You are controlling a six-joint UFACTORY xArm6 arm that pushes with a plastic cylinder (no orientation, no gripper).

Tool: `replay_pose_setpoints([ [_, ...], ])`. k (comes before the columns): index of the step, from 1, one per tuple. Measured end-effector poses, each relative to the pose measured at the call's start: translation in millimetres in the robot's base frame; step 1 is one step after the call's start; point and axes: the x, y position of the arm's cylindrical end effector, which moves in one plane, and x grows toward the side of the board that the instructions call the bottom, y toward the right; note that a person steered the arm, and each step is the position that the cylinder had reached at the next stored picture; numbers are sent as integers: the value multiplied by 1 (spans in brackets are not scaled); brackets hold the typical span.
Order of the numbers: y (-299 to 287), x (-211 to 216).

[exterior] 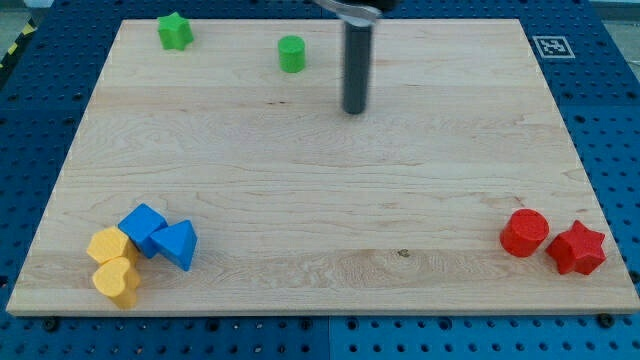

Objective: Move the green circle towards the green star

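The green circle [291, 54] stands on the wooden board near the view's top, left of centre. The green star [174, 31] sits at the view's top left, some way to the left of the circle. My tip [354, 110] is on the board to the right of the green circle and a little below it, apart from it. The rod rises from the tip to the view's top edge.
A blue cube [143, 228], a blue triangle [178, 244], a yellow block [108, 245] and a yellow heart-like block [117, 281] cluster at the bottom left. A red cylinder [524, 233] and a red star [576, 249] sit at the bottom right. The board [330, 200] lies on a blue perforated table.
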Motion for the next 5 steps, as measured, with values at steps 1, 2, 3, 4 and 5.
replay_pose_setpoints([
  [1,27,-41],
  [2,27,-66],
  [3,13,-76],
  [4,-23,-92],
  [5,-56,-93],
])
